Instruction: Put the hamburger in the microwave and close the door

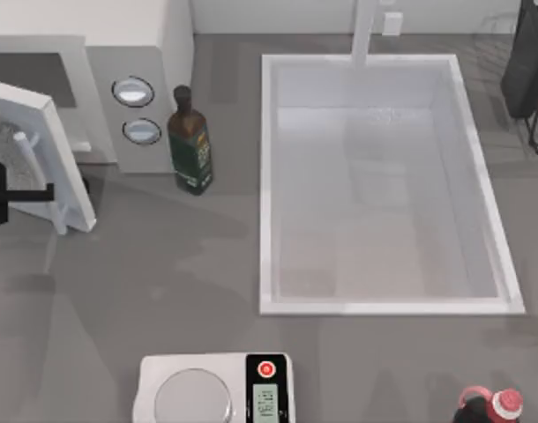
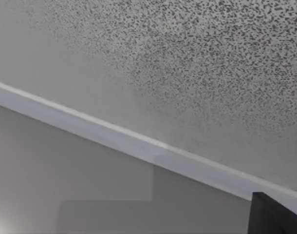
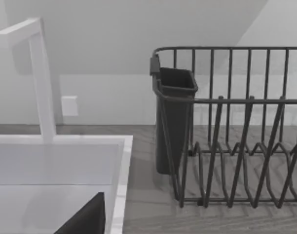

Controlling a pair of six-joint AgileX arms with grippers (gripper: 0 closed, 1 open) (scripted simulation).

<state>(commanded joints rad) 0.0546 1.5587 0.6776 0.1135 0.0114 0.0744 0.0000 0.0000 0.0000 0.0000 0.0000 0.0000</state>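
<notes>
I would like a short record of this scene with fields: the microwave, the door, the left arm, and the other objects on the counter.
microwave: white box at the top view's far left, two round knobs on its grey side panel
door: partly open, swung out toward the front
left gripper: dark part at the left edge, at the door
bottle: dark green, upright, beside the knob panel
sink: white basin with faucet, centre right
scale: white, steel plate, front edge
dish rack: dark wire, far right corner
</notes>
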